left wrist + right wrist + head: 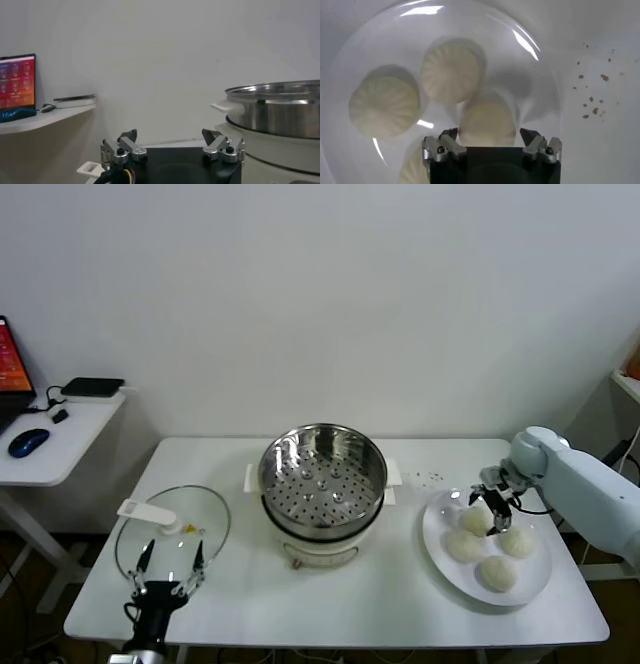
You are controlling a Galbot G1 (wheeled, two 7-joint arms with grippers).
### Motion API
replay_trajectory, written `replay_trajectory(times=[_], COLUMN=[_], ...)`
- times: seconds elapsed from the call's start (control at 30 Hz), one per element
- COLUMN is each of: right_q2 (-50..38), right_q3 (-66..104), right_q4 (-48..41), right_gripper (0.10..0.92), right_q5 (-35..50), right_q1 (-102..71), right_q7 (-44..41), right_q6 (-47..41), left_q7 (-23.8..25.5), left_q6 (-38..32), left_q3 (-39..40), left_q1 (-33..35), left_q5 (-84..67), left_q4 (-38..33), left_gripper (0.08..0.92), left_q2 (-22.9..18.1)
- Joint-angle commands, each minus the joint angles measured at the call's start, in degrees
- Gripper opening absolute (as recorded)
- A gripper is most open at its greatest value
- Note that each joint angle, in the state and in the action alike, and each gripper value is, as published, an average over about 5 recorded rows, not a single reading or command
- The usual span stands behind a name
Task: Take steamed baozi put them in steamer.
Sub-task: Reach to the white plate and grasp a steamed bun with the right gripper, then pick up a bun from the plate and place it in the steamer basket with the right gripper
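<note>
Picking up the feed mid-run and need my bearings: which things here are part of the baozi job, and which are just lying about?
Job:
- four baozi on the white plate
- empty steamer
- right gripper, open over the rear-left bun
- left gripper, open, parked at the near edge

Lying about:
- glass lid
- crumbs
- side desk with mouse

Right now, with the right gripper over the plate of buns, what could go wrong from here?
1. The four baozi sit packed together on the white plate, so the open right gripper could nudge a neighbour while closing on one.
2. They look soft; a hard squeeze may dent one.
3. Carrying one to the steamer, it could clip the raised rim.

The left gripper waits, open, by the glass lid.
</note>
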Motion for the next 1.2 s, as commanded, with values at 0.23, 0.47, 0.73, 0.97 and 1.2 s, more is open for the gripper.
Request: replay_trajectory(times=[0.23,0.47,0.73,0.97,1.2], right_q2=[-0.2,-1.2,-3.8,-3.1,2.5], right_q3=[1.2,1.2,-3.8,-13.0,-19.8], right_q4=[0.2,2.1,7.5,12.7,16.1], right_gripper=[0.606,0.611,0.611,0.611,0.611], right_q5=[-0.5,1.0,4.4,6.5,8.9], right_q1=[-0.6,-0.1,6.0,20.0,32.5], right_q7=[0.3,0.4,0.2,-0.4,-0.6], right_q6=[0.1,-0.1,1.3,5.6,10.1], left_q7=[0.0,-0.1,-0.2,-0.2,-0.3], left_q6=[-0.3,-0.4,-0.4,-0.2,0.1], left_q3=[0.0,0.0,0.0,0.1,0.3], left_q1=[0.5,0.7,1.0,0.9,0.9], left_q5=[0.0,0.0,0.1,0.4,0.9], left_q4=[0.2,0.1,-0.2,-0.6,-1.2], left_gripper=[0.823,0.823,0.823,0.823,0.823], left_q2=[-0.1,-0.2,-0.2,-0.4,-0.7])
